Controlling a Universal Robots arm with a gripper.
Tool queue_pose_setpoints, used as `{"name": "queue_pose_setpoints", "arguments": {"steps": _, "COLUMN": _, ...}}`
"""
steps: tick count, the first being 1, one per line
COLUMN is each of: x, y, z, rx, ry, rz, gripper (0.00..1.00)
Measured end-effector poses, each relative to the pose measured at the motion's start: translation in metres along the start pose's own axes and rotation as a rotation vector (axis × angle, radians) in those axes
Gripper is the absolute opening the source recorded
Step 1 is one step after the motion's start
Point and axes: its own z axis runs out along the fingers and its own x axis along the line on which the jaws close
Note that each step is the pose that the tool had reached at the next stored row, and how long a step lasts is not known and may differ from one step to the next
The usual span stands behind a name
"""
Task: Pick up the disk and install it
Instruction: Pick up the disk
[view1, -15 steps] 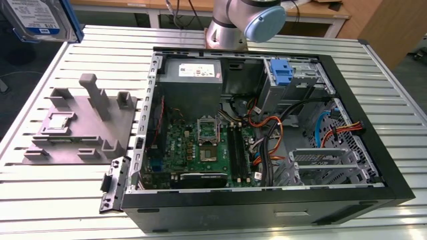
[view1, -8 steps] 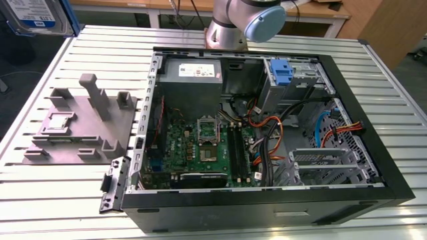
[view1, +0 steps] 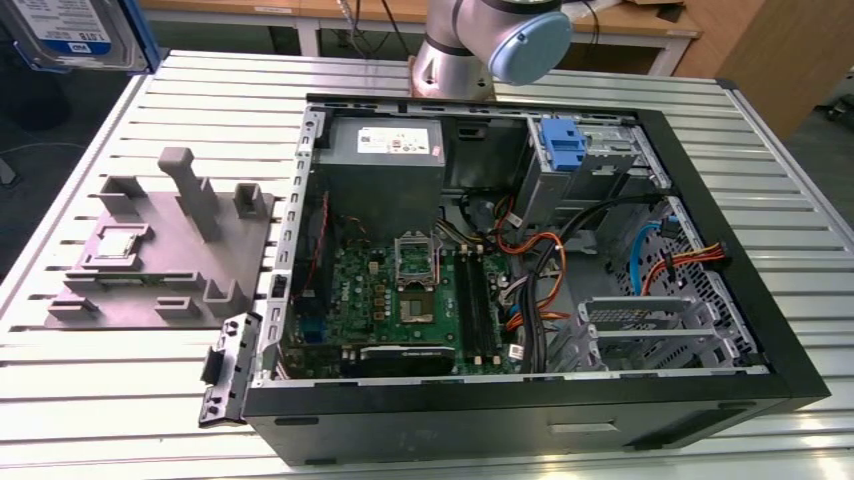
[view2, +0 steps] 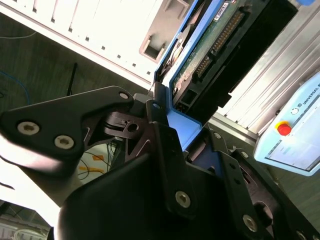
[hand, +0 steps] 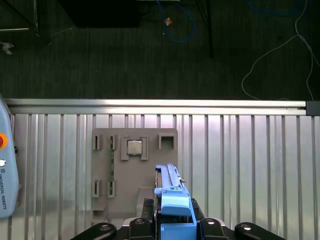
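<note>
The disk hangs in the air at the far corner on the exterior view's left, label facing the camera, above the table edge. In the first wrist view it stands on edge, and its blue carrier frame sits between the black fingers of my gripper, above the grey plastic stand. The second wrist view shows my gripper shut on the blue frame, with the disk's green circuit board and connectors just beyond it.
An open computer case lies on the slatted metal table, with the motherboard, cables, a power-supply box and a blue-fronted drive bay inside. The grey stand lies to its left. A teach pendant rests on the table.
</note>
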Motion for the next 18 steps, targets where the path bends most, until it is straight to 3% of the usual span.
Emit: {"name": "queue_pose_setpoints", "arguments": {"steps": 18, "x": 0.0, "y": -0.0057, "z": -0.0001, "rx": 0.0, "ry": 0.0, "rz": 0.0, "gripper": 0.37}}
